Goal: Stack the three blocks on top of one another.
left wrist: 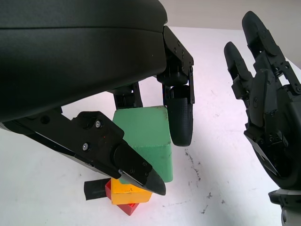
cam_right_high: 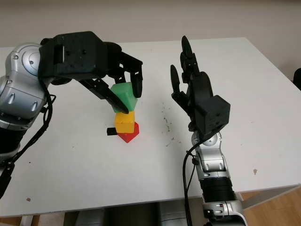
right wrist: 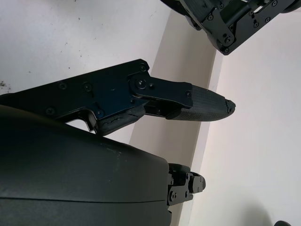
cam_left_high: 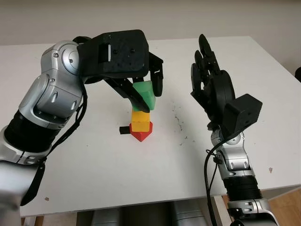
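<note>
A yellow block (cam_left_high: 140, 120) sits on a red block (cam_left_high: 142, 133) near the middle of the white table (cam_left_high: 94, 160). My left hand (cam_left_high: 146, 92) is shut on a green block (cam_left_high: 145, 94), holding it tilted just above the yellow one; whether they touch I cannot tell. In the left wrist view the green block (left wrist: 146, 141) sits between the fingers (left wrist: 181, 115), with the yellow block (left wrist: 129, 194) and red block (left wrist: 128, 208) below. My right hand (cam_left_high: 209, 75) is open, raised upright to the right of the stack.
A small black piece (cam_left_high: 124, 130) lies against the left side of the red block. Dark scuff marks (cam_left_high: 178, 120) dot the table between the stack and the right hand. The table's front edge (cam_left_high: 141, 200) runs close below.
</note>
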{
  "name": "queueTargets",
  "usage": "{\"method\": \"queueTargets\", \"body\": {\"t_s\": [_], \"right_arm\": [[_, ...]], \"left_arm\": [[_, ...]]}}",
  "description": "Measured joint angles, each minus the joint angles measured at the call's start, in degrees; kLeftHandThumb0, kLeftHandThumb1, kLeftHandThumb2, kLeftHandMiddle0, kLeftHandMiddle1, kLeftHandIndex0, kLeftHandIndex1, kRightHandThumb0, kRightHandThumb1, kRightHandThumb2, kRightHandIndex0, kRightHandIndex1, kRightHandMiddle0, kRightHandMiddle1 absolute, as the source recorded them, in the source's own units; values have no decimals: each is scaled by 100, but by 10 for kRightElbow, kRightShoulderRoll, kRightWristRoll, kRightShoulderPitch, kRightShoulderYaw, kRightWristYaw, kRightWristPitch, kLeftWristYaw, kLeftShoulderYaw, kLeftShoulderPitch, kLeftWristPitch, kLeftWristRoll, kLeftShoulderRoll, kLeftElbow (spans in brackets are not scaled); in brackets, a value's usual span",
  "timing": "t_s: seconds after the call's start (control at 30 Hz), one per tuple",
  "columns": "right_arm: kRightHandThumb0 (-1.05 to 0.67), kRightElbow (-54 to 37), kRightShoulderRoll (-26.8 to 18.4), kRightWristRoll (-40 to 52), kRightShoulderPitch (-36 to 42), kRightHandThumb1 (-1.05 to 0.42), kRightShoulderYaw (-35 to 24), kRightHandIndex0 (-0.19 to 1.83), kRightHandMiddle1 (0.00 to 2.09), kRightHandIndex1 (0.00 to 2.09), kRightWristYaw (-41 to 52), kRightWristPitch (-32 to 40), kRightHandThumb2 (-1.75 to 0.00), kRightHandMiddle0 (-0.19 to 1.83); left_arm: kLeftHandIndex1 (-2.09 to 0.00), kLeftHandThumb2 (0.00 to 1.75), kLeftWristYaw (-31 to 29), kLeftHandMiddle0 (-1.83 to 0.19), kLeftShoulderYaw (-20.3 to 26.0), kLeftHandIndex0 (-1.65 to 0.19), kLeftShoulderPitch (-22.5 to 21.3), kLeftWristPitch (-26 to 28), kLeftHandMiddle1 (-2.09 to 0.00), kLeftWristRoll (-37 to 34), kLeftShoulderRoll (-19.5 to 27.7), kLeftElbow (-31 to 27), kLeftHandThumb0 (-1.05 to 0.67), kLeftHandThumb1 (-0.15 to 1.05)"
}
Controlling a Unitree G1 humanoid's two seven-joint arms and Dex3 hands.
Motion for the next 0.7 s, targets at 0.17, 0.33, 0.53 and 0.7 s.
{"method": "queueTargets", "body": {"t_s": [0.17, 0.33, 0.53, 0.7], "right_arm": [[-73, 0, 0, 0, 0, -105, 0, 5, 3, 5, 1, 0, -59, 5], [-73, 0, 0, -1, 0, -105, 0, 5, 4, 5, 1, 0, -59, 6], [-72, 0, 0, -2, 0, -105, 0, 4, 3, 5, 1, 0, -59, 6], [-72, -2, 0, -2, 0, -105, 0, 5, 4, 5, 1, 0, -59, 7]], "left_arm": [[-148, 6, 1, -54, 0, -41, 13, 0, -146, 4, 1, -7, -12, 88], [-146, 5, 15, -57, -8, -42, 28, -9, -142, 28, 1, -13, -9, 89], [-145, 5, 40, -60, -14, -45, 57, -65, -137, 59, 2, -19, -8, 88], [-143, 6, 41, -59, -15, -44, 60, -81, -136, 70, 2, -19, -6, 89]]}}
